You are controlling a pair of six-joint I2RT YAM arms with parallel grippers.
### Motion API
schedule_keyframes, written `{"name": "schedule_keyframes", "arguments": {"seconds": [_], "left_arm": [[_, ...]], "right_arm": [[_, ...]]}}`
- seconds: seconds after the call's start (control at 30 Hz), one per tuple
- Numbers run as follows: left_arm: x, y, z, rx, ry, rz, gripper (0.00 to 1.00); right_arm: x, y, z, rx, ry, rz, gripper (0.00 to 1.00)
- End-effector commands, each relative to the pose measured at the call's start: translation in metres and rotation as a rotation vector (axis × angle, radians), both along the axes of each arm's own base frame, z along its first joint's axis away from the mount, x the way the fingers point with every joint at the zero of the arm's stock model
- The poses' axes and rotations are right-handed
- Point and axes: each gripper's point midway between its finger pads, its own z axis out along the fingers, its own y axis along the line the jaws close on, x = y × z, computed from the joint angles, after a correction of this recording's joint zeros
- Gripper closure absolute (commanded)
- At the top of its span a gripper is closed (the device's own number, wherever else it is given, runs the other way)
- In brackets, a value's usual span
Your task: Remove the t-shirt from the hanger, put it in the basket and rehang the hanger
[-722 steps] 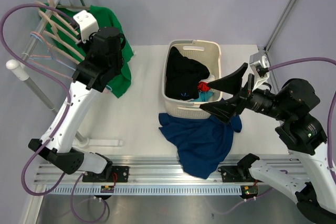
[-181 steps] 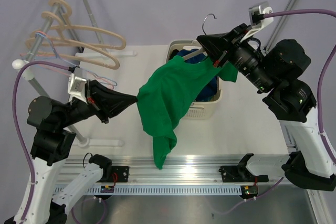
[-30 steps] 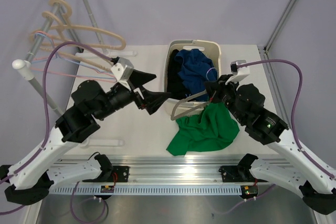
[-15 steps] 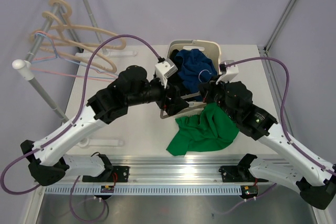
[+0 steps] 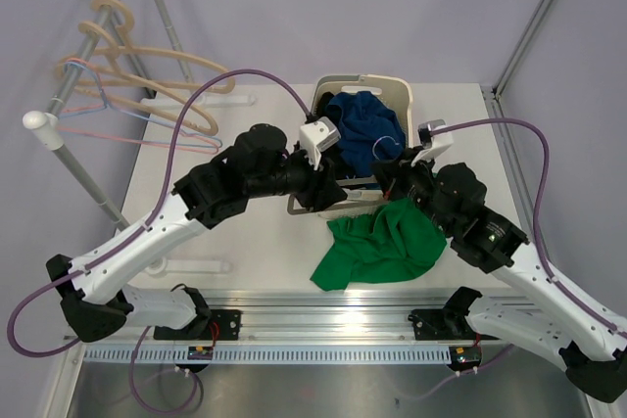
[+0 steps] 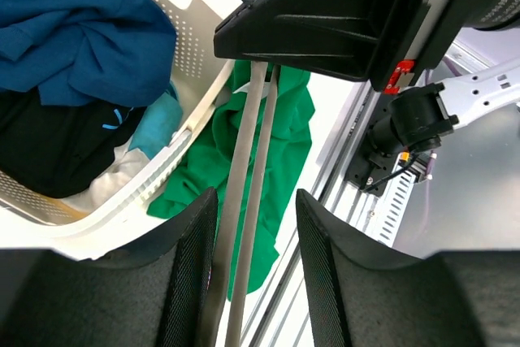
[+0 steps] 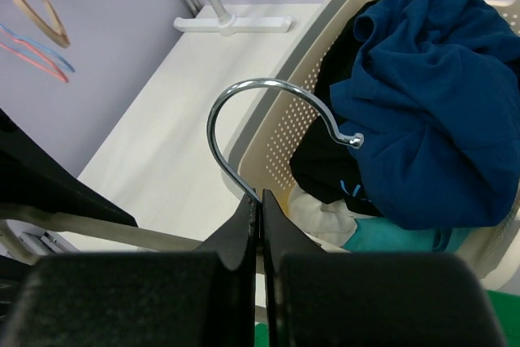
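Note:
The green t-shirt (image 5: 377,247) lies crumpled on the table in front of the basket; in the left wrist view the t-shirt (image 6: 286,123) spreads beneath the hanger. The beige hanger (image 5: 294,209) hangs just above the t-shirt, its two bars (image 6: 248,201) bare where they show. My right gripper (image 7: 260,197) is shut on the hanger's metal hook (image 7: 244,95); from above, this gripper (image 5: 387,175) is at the basket's front wall. My left gripper (image 5: 338,193) is open around both bars (image 6: 253,278). The bars rest against its left finger (image 6: 191,282), apart from the right one.
A cream laundry basket (image 5: 362,78) holds blue, black and teal clothes (image 5: 361,124); its perforated wall (image 6: 195,111) is right beside the hanger. A clothes rack (image 5: 59,144) with several bare hangers (image 5: 147,70) stands at the far left. The arms' rail (image 5: 323,325) runs along the near edge.
My left arm swung in from the left to the hanger, and its jaws narrowed around the two bars. My right gripper kept its hold on the hook and shifted only slightly.

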Motion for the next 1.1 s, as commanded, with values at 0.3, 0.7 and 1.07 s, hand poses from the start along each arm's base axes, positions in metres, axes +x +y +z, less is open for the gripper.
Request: {"name": "schedule_keyframes", "arguments": {"seconds": [0.3, 0.7, 1.07], "left_arm": [[-0.01, 0.012, 0.034, -0.039, -0.09, -0.024, 0.24], [-0.025, 0.02, 0.034, -0.016, -0.095, -0.095, 0.22], [-0.028, 0.019, 0.021, 0.025, -0.059, -0.116, 0.9]], "right_arm": [[-0.029, 0.023, 0.047, 0.077, -0.138, 0.221, 1.0], [-0.039, 0.025, 0.045, 0.048, -0.117, 0.277, 1.0], [-0.039, 0.022, 0.045, 0.04, -0.123, 0.266, 1.0]]}}
